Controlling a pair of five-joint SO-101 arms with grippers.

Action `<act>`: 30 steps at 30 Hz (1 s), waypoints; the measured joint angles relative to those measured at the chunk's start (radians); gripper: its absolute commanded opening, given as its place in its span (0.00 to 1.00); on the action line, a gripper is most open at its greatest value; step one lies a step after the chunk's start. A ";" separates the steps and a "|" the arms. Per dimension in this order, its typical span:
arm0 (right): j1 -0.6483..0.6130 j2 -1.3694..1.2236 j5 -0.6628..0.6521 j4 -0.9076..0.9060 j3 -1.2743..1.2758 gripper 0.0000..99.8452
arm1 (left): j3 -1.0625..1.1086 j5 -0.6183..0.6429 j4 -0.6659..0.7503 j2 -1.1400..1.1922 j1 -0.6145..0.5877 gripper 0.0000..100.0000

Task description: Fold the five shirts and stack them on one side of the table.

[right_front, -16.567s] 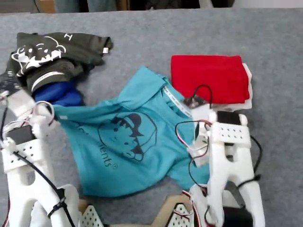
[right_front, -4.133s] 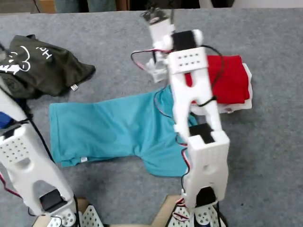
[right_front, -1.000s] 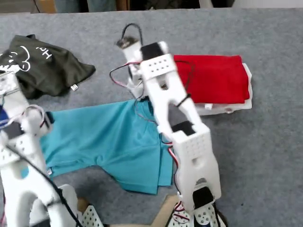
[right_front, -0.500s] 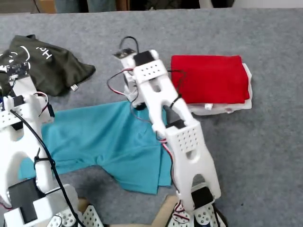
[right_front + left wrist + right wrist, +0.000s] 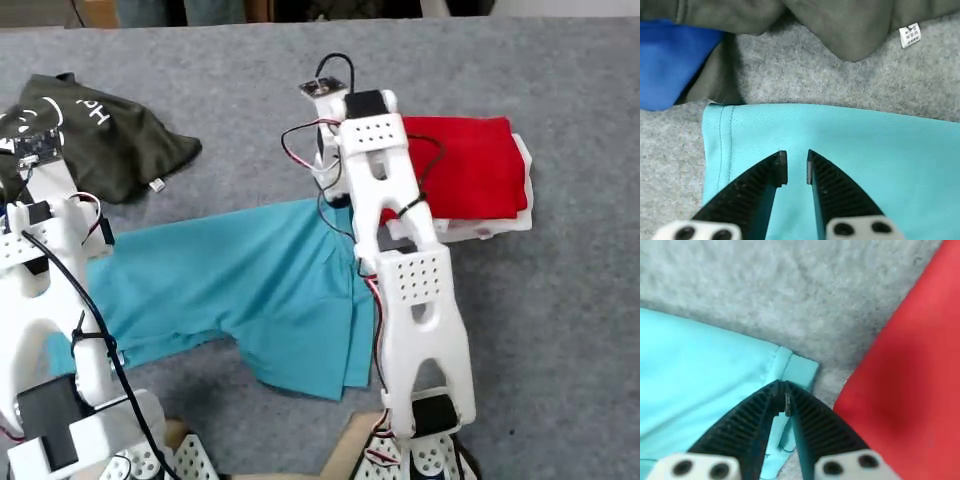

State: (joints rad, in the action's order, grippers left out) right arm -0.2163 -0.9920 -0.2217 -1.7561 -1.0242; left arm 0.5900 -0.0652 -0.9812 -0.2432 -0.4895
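A teal shirt lies partly doubled over in the middle of the grey table. My right gripper is shut on the teal shirt's far right corner, close beside the folded red shirt. That red shirt rests on a folded white one. My left gripper hovers over the teal shirt's left end, its fingers a narrow gap apart with nothing between them. Just beyond that end are a crumpled dark green shirt and a blue shirt.
The right arm stretches from the near edge across the teal shirt's right side. The left arm stands at the left edge. Bare grey mat lies to the right and at the back.
My right gripper has moved right toward the red shirt, pulling the teal shirt's corner along and stretching it out. The left arm shifted a second ago and now moves only slowly.
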 measured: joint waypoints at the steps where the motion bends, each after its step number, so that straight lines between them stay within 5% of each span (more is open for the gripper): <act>1: -0.002 0.000 0.000 0.000 0.000 0.01 | 0.000 0.000 0.012 0.000 0.000 0.09; 7: -0.014 0.173 0.000 0.000 0.155 0.01 | -0.005 0.000 0.063 0.003 -0.011 0.09; 16: -0.101 0.618 -0.126 0.035 0.741 0.01 | -0.031 0.000 -0.025 0.003 -0.028 0.03; 23: -0.101 0.641 -0.135 0.325 1.096 0.01 | 0.006 0.000 -0.025 0.003 -0.028 0.04; 30: 0.025 0.568 -0.180 0.427 1.120 0.01 | 0.015 -0.014 -0.025 0.003 -0.035 0.04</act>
State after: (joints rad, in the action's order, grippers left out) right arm -0.1918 -0.4242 -0.4012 -1.3295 0.0959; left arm 0.6053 -0.0790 -1.0058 -0.2401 -0.5247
